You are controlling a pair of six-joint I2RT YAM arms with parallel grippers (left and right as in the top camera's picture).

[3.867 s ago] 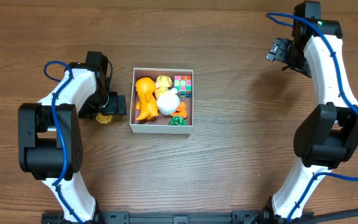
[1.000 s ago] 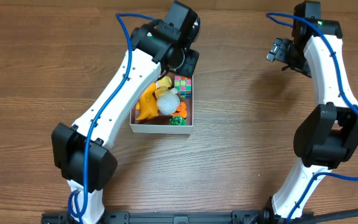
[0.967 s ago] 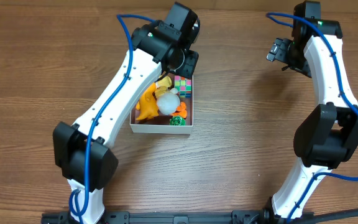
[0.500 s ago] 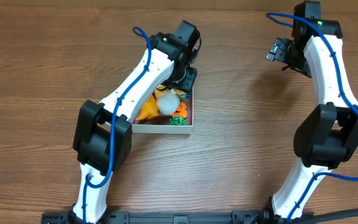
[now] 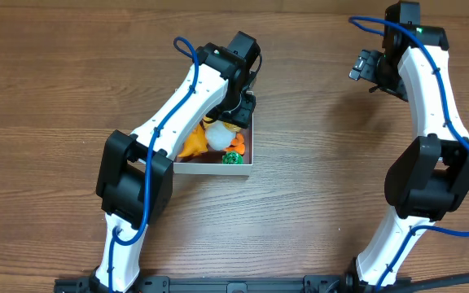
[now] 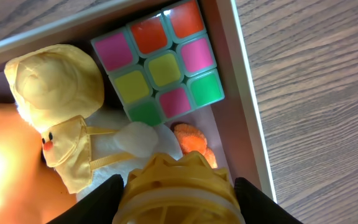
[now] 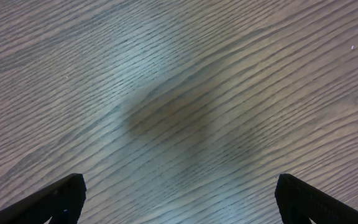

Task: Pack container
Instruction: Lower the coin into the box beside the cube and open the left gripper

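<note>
I see the square shallow white-walled box left of centre in the overhead view, on the brown wood-grain table. Inside, against its wall, a multicoloured puzzle cube lies beside a yellow-hooded plush duck. My left claw hangs over them, half open around a yellow ribbed plastic toy. My right claw, upper right, gapes wide and empty over the wood.

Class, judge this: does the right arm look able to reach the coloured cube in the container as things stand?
Probably not: the left gripper, holding a yellow toy, hangs over the cube, and the left arm crosses the container.
</note>
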